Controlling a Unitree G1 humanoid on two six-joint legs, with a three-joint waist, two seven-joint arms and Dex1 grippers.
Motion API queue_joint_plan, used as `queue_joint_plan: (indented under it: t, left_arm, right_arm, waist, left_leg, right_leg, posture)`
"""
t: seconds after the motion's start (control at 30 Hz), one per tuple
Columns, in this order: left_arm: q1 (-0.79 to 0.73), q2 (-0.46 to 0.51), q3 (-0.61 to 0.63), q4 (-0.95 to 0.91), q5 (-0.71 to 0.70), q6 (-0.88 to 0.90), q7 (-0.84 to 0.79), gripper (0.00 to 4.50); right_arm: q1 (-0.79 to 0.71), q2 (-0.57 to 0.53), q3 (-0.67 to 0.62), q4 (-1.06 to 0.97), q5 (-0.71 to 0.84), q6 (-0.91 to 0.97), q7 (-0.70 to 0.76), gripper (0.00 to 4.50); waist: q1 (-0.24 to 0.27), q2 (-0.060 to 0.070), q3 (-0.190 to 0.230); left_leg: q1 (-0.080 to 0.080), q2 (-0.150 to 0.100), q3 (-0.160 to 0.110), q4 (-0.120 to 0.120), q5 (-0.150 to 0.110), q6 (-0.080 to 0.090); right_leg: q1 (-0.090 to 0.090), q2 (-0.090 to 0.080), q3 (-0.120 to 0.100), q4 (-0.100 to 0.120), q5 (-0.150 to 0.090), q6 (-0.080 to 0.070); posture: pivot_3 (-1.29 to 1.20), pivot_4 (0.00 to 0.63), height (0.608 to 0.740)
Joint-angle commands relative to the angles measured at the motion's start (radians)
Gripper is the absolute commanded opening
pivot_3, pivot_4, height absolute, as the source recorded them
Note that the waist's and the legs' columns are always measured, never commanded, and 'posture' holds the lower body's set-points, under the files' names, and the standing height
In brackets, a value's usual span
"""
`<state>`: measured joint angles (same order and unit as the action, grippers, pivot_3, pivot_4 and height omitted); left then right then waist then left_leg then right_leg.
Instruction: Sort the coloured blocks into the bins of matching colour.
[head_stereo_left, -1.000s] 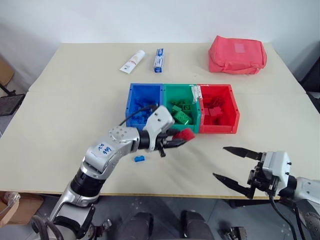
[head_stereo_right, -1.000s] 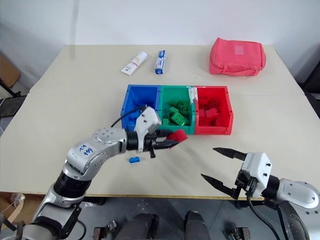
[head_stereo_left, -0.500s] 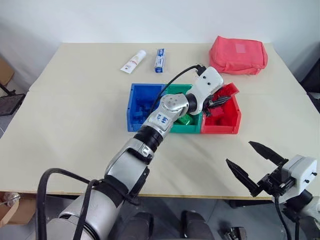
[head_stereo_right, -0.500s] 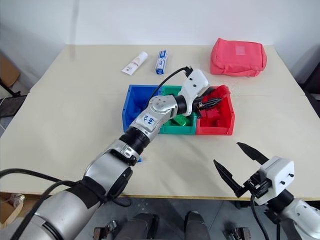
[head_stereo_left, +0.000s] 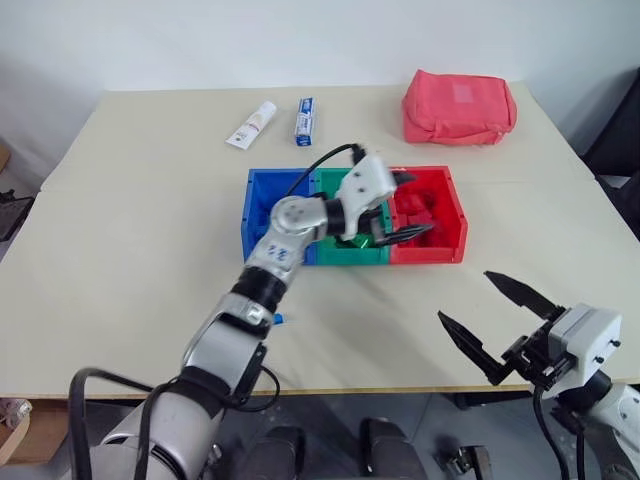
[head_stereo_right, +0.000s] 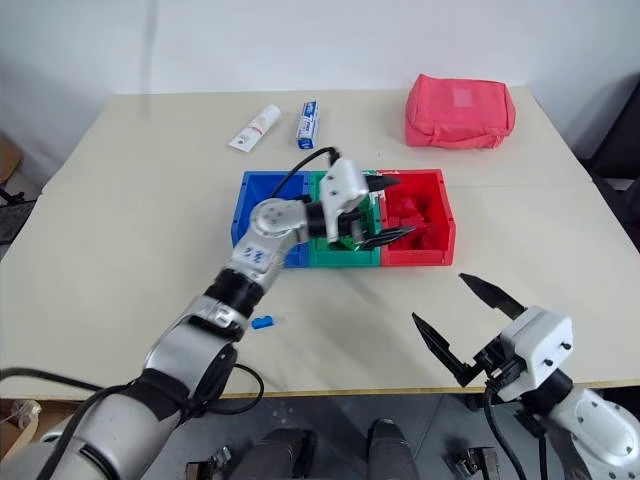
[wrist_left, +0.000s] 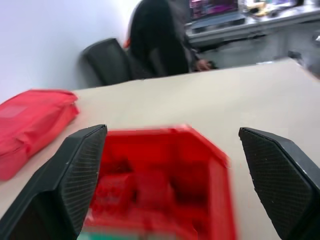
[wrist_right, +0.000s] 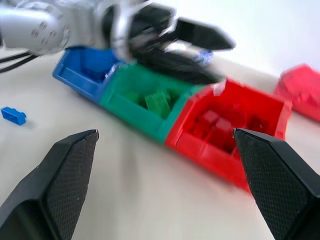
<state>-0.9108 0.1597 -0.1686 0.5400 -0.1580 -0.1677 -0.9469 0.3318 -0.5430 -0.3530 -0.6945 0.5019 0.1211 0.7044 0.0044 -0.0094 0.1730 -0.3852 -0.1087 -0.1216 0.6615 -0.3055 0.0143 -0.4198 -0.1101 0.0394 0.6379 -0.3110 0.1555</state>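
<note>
The three joined bins sit mid-table: blue bin (head_stereo_left: 251, 215), green bin (head_stereo_left: 350, 256), red bin (head_stereo_left: 428, 254). My left gripper (head_stereo_left: 405, 207) hangs open and empty over the seam between the green and red bins, pointing at the red one. Several red blocks (wrist_left: 150, 182) lie inside the red bin, green ones (wrist_right: 159, 101) in the green bin. One small blue block (head_stereo_left: 277, 319) lies on the table in front of the blue bin. My right gripper (head_stereo_left: 465, 296) hovers open and empty near the table's front right edge, well short of the bins.
A pink-red pouch (head_stereo_left: 460, 107) lies at the back right. A white toothpaste tube (head_stereo_left: 250, 124) and a blue-and-white box (head_stereo_left: 303, 121) lie at the back left. Bare tabletop (head_stereo_left: 130, 250) spreads left and right of the bins.
My left gripper carried the red block from the table front to over the red bin, opened and now holds nothing. It has drawn back slightly toward the green bin. The camera shifted a little.
</note>
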Motion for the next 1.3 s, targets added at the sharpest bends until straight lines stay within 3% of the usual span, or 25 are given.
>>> queue_joint_plan:
  t: [0.03, 0.13, 0.2, 0.33, 0.43, 0.63, 0.77, 0.97, 1.07, 1.3]
  left_arm:
    - [0.137, 0.132, 0.075, -0.249, -0.123, 0.049, -0.126, 4.49]
    - [0.36, 0.353, 0.18, -0.428, -0.201, 0.126, -0.214, 4.49]
    - [0.445, 0.441, 0.216, -0.487, -0.222, 0.166, -0.23, 4.49]
    - [0.625, 0.63, 0.308, -0.496, -0.25, 0.205, -0.329, 4.49]
    - [0.693, 0.703, 0.355, -0.449, -0.245, 0.186, -0.36, 4.49]
    - [0.744, 0.69, 0.339, -0.538, -0.248, 0.234, -0.317, 4.49]
    - [0.739, 0.663, 0.203, -0.681, -0.147, 0.366, -0.205, 4.49]
    - [0.653, 0.58, 0.039, -0.741, 0.0, 0.477, -0.056, 4.49]
    - [0.62, 0.556, 0.008, -0.725, 0.015, 0.537, -0.026, 3.91]
    - [0.563, 0.597, -0.06, -0.708, 0.051, 0.646, -0.06, 1.79]
  right_arm:
    - [-0.067, -0.055, 0.064, 0.016, 0.031, 0.012, 0.082, 4.5]
    - [-0.176, -0.141, 0.175, 0.059, 0.04, 0.058, 0.196, 4.5]
    - [-0.209, -0.173, 0.198, 0.086, 0.046, 0.058, 0.245, 4.5]
    - [-0.271, -0.217, 0.234, 0.137, 0.064, 0.058, 0.337, 4.5]
    - [-0.304, -0.239, 0.246, 0.172, 0.066, 0.052, 0.396, 4.5]
    - [-0.336, -0.255, 0.259, 0.23, 0.052, 0.034, 0.465, 4.5]
    - [-0.327, -0.262, 0.264, 0.244, 0.037, 0.04, 0.48, 4.5]
    - [-0.272, -0.258, 0.253, 0.218, 0.016, 0.044, 0.459, 4.5]
    - [-0.244, -0.268, 0.235, 0.201, 0.02, 0.057, 0.448, 4.5]
    - [-0.215, -0.255, 0.224, 0.166, 0.024, 0.065, 0.402, 4.5]
  waist:
    - [-0.001, 0.0, 0.0]
    - [-0.02, 0.002, -0.001]
    - [-0.021, 0.002, -0.001]
    - [0.016, 0.002, -0.001]
    - [0.026, 0.002, -0.001]
    - [0.022, 0.002, -0.001]
    - [0.019, 0.002, -0.001]
    - [0.022, 0.002, -0.001]
    - [0.018, 0.002, -0.001]
    - [0.021, 0.002, -0.001]
  left_leg:
    - [0.0, 0.0, -0.001, 0.0, 0.0, 0.0]
    - [0.0, 0.001, -0.001, 0.0, 0.0, -0.001]
    - [0.001, 0.002, -0.002, -0.001, -0.001, -0.002]
    - [0.0, -0.001, -0.006, 0.002, -0.002, -0.001]
    - [0.001, -0.001, -0.007, 0.002, -0.002, 0.0]
    - [0.001, 0.0, -0.007, 0.002, -0.003, 0.0]
    - [0.001, 0.001, -0.007, 0.002, -0.003, 0.0]
    - [0.001, 0.0, -0.006, 0.002, -0.003, 0.0]
    - [0.001, 0.001, -0.005, 0.001, -0.003, 0.0]
    - [0.002, 0.001, -0.005, 0.002, -0.003, 0.0]
  right_leg:
    - [0.0, 0.0, -0.001, 0.0, 0.0, 0.0]
    - [0.0, 0.0, 0.001, 0.0, 0.0, -0.001]
    - [-0.001, -0.001, -0.001, 0.0, -0.001, -0.003]
    - [0.002, -0.002, -0.004, -0.003, -0.002, -0.003]
    - [0.006, -0.002, -0.006, -0.009, -0.001, -0.003]
    - [0.006, -0.003, -0.007, -0.01, -0.001, -0.003]
    - [0.006, -0.003, -0.006, -0.01, -0.001, -0.003]
    - [0.006, -0.001, -0.006, -0.009, -0.001, -0.002]
    - [0.005, -0.001, -0.005, -0.008, -0.001, -0.003]
    - [0.006, -0.001, -0.005, -0.009, -0.001, -0.003]
  posture:
    - [0.0, 0.15, 0.74]
    - [0.0, 0.15, 0.74]
    - [0.0, 0.15, 0.74]
    - [0.0, 0.15, 0.74]
    - [0.0, 0.15, 0.74]
    - [0.0, 0.15, 0.74]
    - [0.0, 0.15, 0.74]
    - [0.0, 0.15, 0.74]
    - [0.0, 0.15, 0.74]
    - [0.0, 0.15, 0.74]
